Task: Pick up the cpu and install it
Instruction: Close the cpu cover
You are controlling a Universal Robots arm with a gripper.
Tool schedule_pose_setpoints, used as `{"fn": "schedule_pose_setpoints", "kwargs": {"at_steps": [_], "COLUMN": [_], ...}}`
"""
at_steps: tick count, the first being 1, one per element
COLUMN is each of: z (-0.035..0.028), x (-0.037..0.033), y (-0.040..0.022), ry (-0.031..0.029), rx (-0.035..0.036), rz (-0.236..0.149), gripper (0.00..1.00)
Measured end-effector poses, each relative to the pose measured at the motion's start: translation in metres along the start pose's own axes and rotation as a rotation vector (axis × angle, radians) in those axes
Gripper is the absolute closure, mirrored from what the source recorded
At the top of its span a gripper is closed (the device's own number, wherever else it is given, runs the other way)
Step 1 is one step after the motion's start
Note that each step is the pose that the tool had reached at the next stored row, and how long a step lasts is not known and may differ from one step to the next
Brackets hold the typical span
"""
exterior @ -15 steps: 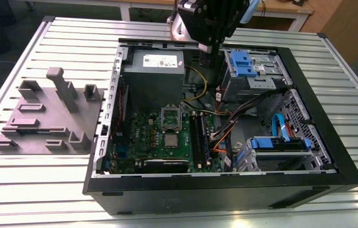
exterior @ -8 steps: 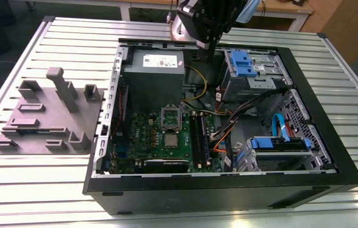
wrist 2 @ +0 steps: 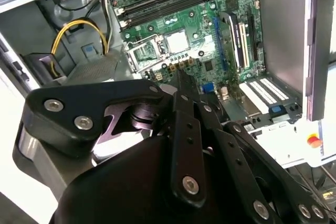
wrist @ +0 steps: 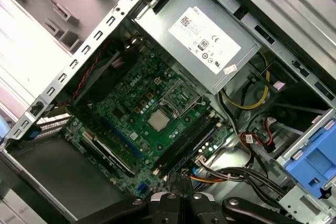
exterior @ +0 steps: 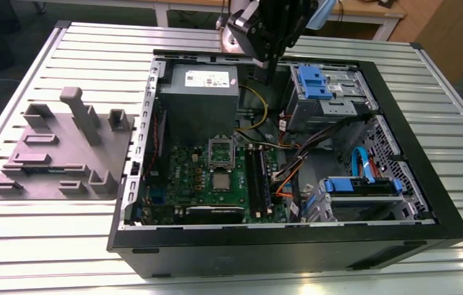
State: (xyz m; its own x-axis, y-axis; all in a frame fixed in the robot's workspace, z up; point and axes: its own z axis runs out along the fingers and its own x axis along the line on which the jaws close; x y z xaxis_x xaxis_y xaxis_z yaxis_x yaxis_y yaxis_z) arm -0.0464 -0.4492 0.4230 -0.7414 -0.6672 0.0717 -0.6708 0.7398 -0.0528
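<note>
Hanging over the far end of the open computer case (exterior: 297,252), the gripper (exterior: 270,78) had its two black fingers (wrist: 176,183) drawn close together with nothing between them. In the exterior view it hovered above the gap between the tall grey metal box (exterior: 199,101) on the exterior view's left and the blue drive cage (exterior: 320,83) on the exterior view's right.

The cpu (exterior: 219,179) lay flat on the green board (exterior: 184,178), nearer than the grey box and well apart from the gripper, its silvery top facing up. Just beside it, on its far side, sat an open metal frame (exterior: 221,150). Whether the chip was seated in a socket could not be told. Long black memory slots (exterior: 256,175) ran just beside the cpu on the exterior view's right.

In both wrist views the cpu (wrist 2: 176,40) (wrist: 158,120) showed beyond the fingertips, with the frame next to it. A grey moulded fixture (exterior: 59,153) sat on the slatted table (exterior: 51,258) to the exterior view's left of the case.
</note>
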Motion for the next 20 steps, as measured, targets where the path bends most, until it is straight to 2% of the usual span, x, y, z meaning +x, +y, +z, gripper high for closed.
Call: {"fn": "schedule_pose_setpoints", "kwargs": {"at_steps": [1, 2, 4, 5, 6, 10, 20], "z": [0.0016, 0.0023, 0.0032, 0.0039, 0.0053, 0.0132, 0.03], "x": [0.0001, 0.0003, 0.0006, 0.001, 0.002, 0.0055, 0.0049], "y": [-0.0002, -0.0005, -0.0008, -0.0013, -0.0024, -0.0065, -0.0063], "ry": [-0.0018, -0.0073, -0.0285, -0.0365, -0.0401, -0.0428, -0.0461], "rx": [-0.0019, -0.0082, -0.0317, -0.0404, -0.0443, -0.0472, -0.0509], "rz": [0.0, 0.0, -0.001, -0.001, -0.001, -0.001, -0.001], "gripper": [0.9, 0.9, 0.9, 0.9, 0.9, 0.9, 0.9]}}
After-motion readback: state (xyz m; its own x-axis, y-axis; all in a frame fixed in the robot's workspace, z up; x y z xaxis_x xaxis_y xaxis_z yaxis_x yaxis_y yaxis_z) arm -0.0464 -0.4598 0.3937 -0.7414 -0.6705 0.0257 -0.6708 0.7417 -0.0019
